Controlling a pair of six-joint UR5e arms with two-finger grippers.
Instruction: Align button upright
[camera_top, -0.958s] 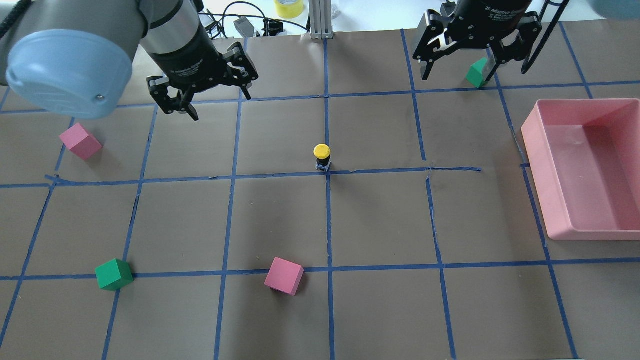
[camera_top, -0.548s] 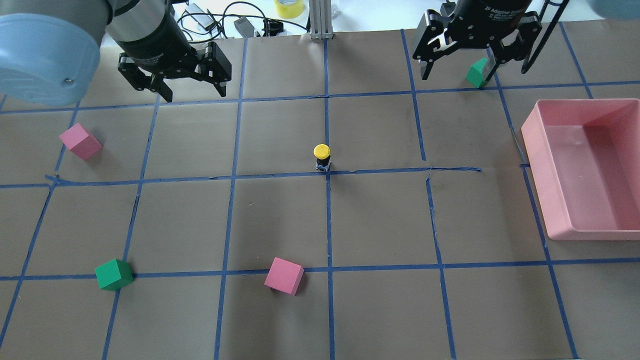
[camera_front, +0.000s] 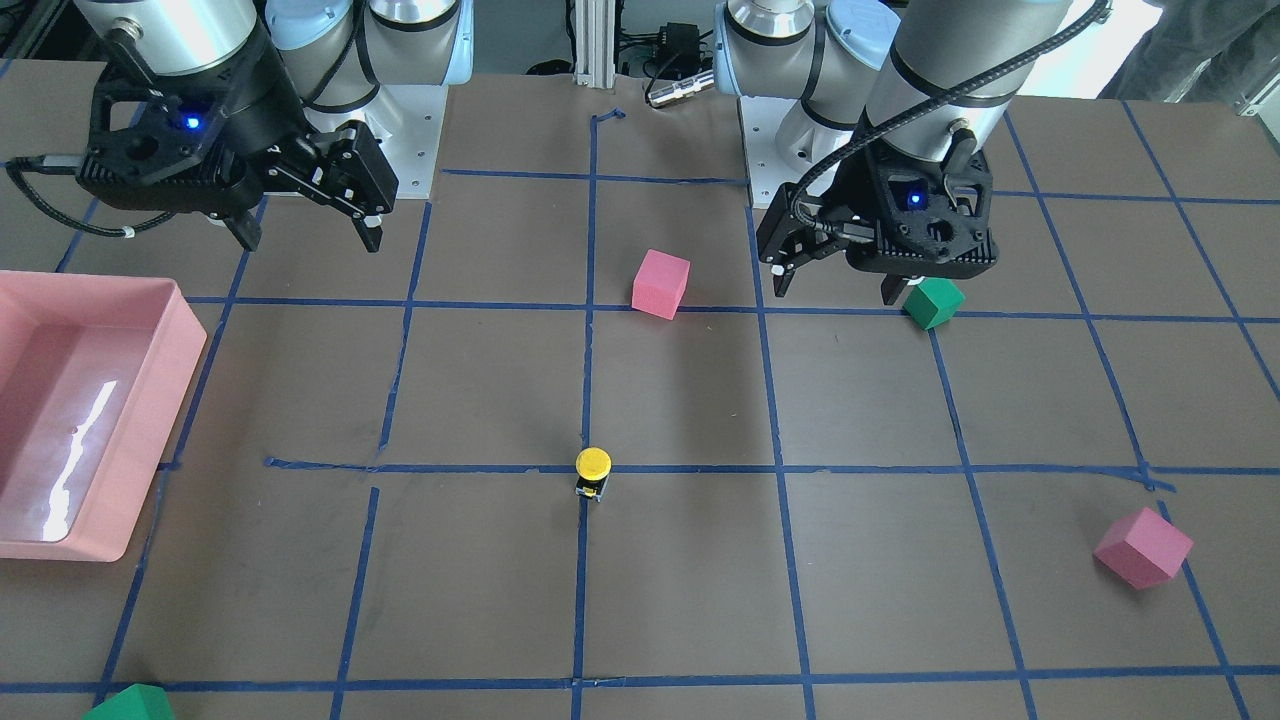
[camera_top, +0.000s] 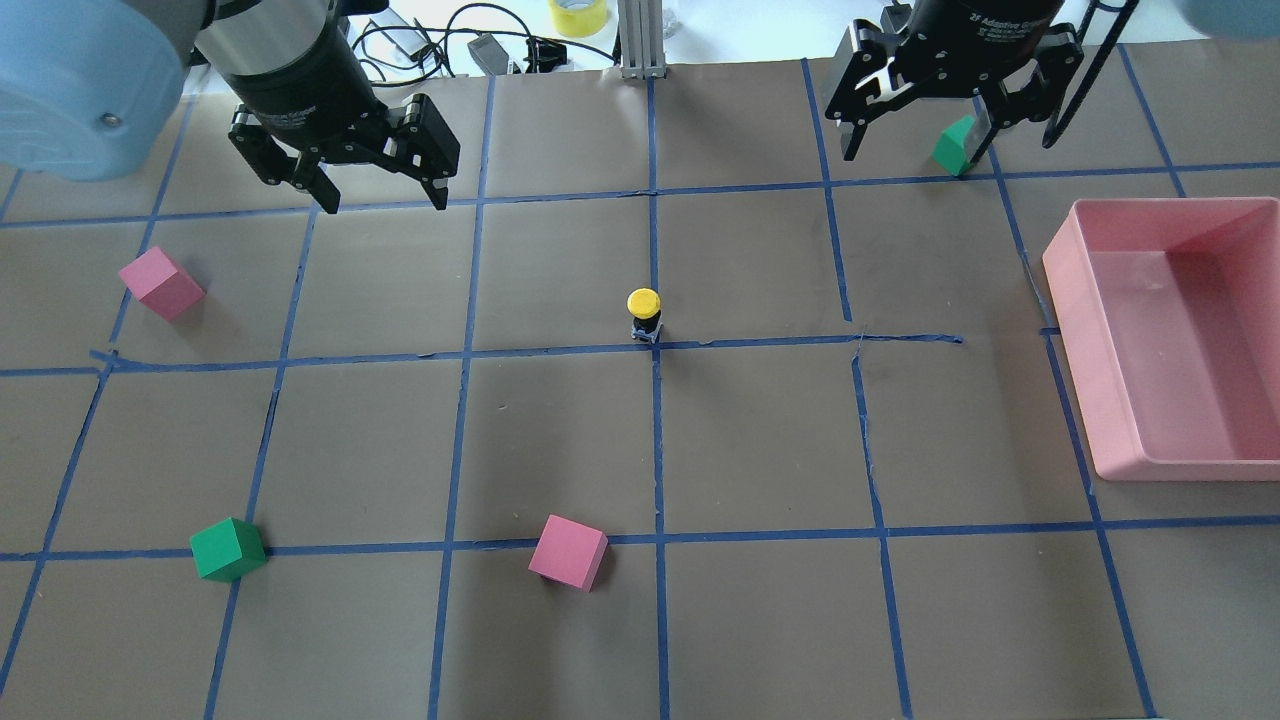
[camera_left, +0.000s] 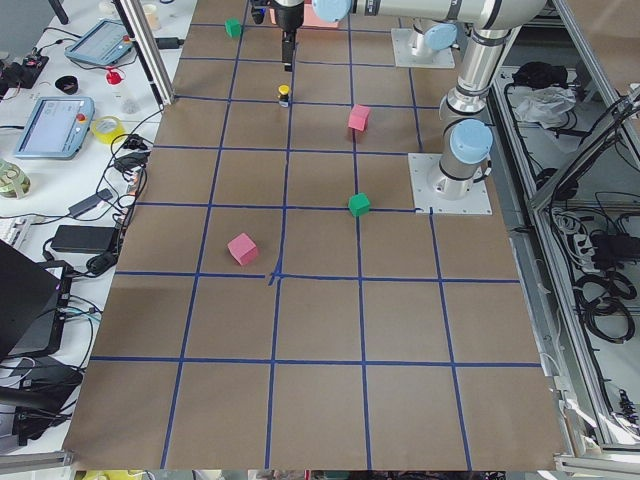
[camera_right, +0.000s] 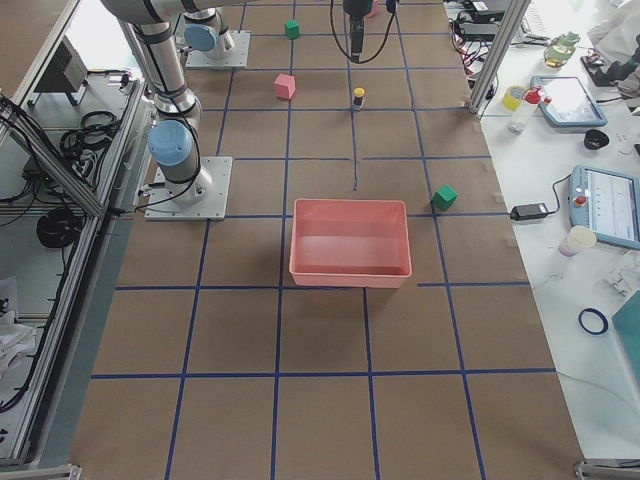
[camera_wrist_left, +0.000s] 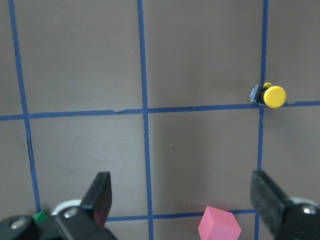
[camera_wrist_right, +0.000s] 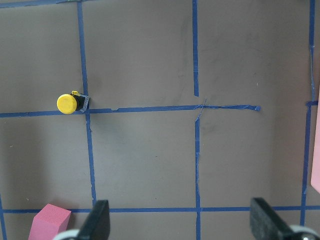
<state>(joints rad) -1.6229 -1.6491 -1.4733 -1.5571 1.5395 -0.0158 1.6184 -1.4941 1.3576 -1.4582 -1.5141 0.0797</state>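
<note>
Standing at a blue tape crossing (camera_front: 583, 468) on the brown paper surface (camera_front: 700, 600), the small yellow-capped, black-bodied push-button (camera_front: 593, 472) keeps its long axis vertical in the front-facing view. Overhead, the left claw (camera_top: 385, 200) and right claw (camera_top: 915, 150) hang spread wide and empty, both well apart from it. The left seems slightly nearer. Its wrist camera shows the button ahead and rightward.

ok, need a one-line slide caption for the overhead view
Button upright at a tape crossing; left gripper and right gripper open, both clear of it.
</note>
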